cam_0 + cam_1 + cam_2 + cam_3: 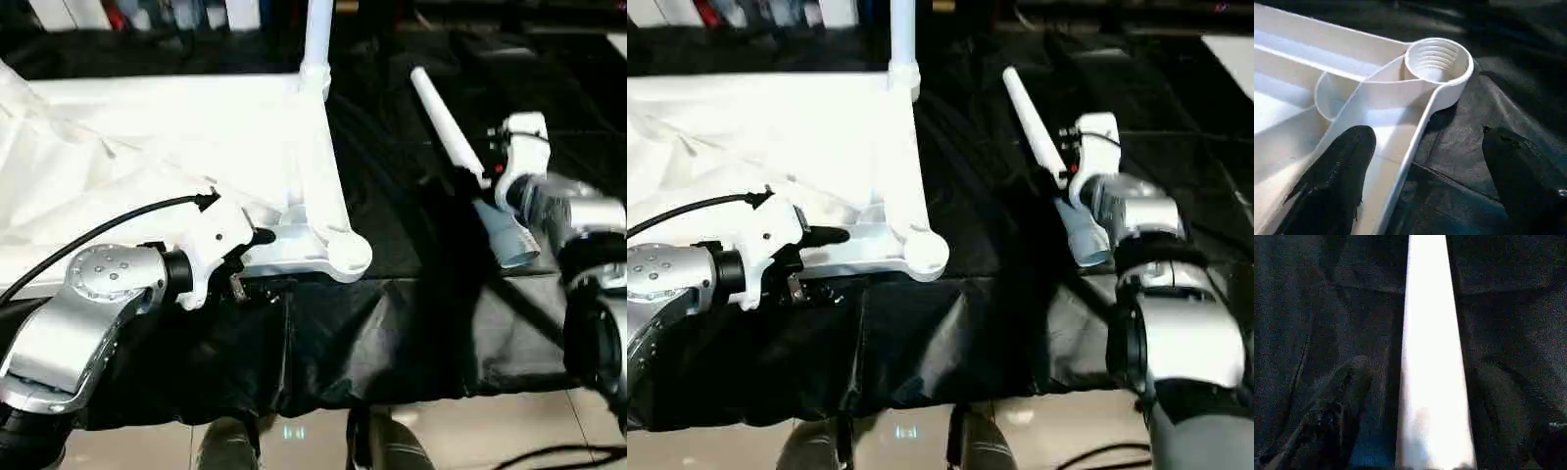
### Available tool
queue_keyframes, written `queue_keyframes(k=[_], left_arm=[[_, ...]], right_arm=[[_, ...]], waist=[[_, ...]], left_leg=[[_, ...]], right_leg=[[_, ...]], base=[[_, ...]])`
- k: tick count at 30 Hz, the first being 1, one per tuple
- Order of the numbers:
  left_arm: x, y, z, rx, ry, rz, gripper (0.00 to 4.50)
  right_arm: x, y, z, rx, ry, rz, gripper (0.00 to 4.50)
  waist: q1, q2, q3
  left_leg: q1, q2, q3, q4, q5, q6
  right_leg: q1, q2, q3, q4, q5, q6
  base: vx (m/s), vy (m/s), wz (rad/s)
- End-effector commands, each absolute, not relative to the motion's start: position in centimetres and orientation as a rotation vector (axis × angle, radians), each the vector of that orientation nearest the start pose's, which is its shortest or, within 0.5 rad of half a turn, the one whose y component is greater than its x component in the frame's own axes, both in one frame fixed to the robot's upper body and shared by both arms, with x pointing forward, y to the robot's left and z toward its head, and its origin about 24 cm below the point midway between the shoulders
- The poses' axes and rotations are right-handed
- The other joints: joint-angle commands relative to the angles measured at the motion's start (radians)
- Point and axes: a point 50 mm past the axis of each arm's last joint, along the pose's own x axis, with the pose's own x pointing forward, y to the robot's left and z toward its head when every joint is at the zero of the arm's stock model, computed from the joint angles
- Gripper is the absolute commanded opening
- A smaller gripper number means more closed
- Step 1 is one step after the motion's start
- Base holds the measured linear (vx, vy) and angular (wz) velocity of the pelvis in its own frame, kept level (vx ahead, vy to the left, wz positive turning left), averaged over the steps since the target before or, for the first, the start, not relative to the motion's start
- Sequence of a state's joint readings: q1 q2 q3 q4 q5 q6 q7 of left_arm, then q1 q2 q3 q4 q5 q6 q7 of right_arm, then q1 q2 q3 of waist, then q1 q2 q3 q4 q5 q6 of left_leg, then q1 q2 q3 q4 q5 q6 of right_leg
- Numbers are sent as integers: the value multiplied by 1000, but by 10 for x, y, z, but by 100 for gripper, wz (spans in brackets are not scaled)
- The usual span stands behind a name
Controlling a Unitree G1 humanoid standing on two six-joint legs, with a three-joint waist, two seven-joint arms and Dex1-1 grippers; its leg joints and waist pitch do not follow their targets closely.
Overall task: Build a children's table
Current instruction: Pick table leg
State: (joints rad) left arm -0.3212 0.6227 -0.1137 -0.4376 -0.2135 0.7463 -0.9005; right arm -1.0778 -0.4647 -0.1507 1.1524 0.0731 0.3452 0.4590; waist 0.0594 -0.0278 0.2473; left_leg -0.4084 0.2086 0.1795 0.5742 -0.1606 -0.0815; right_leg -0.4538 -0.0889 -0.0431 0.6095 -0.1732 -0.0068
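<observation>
Black cloth point(392, 323) | one tabletop point(176, 147) (upside down), seemingly two legs point(446, 122) | both grippers point(1425, 181) point(1415, 406) spread

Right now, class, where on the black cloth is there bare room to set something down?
Bare cloth lies between the table top and the loose leg. It is crowded at the near corner socket, by the left end effector.

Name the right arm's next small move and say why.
Probably close the right gripper on the loose leg. Its jaws stand open with the leg lying between them on the black cloth, not yet gripped. The near corner socket of the table top stands empty, with the left gripper open beside it.
</observation>
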Motion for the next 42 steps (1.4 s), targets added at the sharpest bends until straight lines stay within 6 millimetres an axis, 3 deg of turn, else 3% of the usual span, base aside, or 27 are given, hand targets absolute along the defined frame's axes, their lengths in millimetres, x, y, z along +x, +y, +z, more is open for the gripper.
queue_keyframes(k=[1,4,12,16,18,19,24,32,37,42], left_arm=[[253,152,152,435,264,-1030,397],[253,151,153,430,266,-1044,397],[262,142,165,424,207,-1065,397],[263,141,169,423,189,-1073,397],[263,141,170,425,186,-1075,408],[264,140,171,425,182,-1078,408],[264,138,172,425,176,-1085,408],[266,139,173,430,174,-1086,408],[267,139,173,433,173,-1093,408],[271,138,175,431,159,-1085,408]], right_arm=[[396,-243,128,14,466,192,373],[396,-243,132,1,488,209,373],[390,-253,140,10,607,212,373],[385,-259,140,4,665,221,373],[382,-261,137,0,704,228,345],[377,-263,128,-17,762,231,345],[369,-264,111,-13,836,235,298],[368,-261,112,5,847,265,236],[367,-260,109,27,852,271,197],[366,-261,110,47,838,269,182]], waist=[[2,8,-72],[3,8,-67],[7,15,-80],[9,14,-84],[9,13,-84],[10,19,-83],[12,15,-83],[21,18,-85],[25,20,-90],[28,19,-96]], left_leg=[[27,8,11,-60,-61,79],[26,7,12,-60,-40,89],[28,7,16,-50,13,103],[27,5,15,-48,30,109],[26,6,15,-47,25,109],[26,6,15,-47,21,108],[29,8,15,-48,6,94],[32,9,15,-47,-6,86],[30,7,14,-44,17,87],[30,6,15,-42,21,89]], right_leg=[[67,-34,34,-44,-30,-338],[69,-35,36,-43,-9,-347],[75,-30,36,-31,76,-381],[79,-27,35,-28,106,-385],[79,-30,35,-29,97,-386],[78,-29,35,-29,93,-387],[78,-32,37,-30,78,-386],[77,-30,37,-30,68,-384],[80,-29,37,-25,115,-391],[81,-28,37,-23,128,-395]], base=[[0,0,0],[0,0,0],[0,0,0],[0,0,0],[0,0,0],[0,0,0],[0,0,0],[0,0,0],[0,0,0],[0,0,0]])
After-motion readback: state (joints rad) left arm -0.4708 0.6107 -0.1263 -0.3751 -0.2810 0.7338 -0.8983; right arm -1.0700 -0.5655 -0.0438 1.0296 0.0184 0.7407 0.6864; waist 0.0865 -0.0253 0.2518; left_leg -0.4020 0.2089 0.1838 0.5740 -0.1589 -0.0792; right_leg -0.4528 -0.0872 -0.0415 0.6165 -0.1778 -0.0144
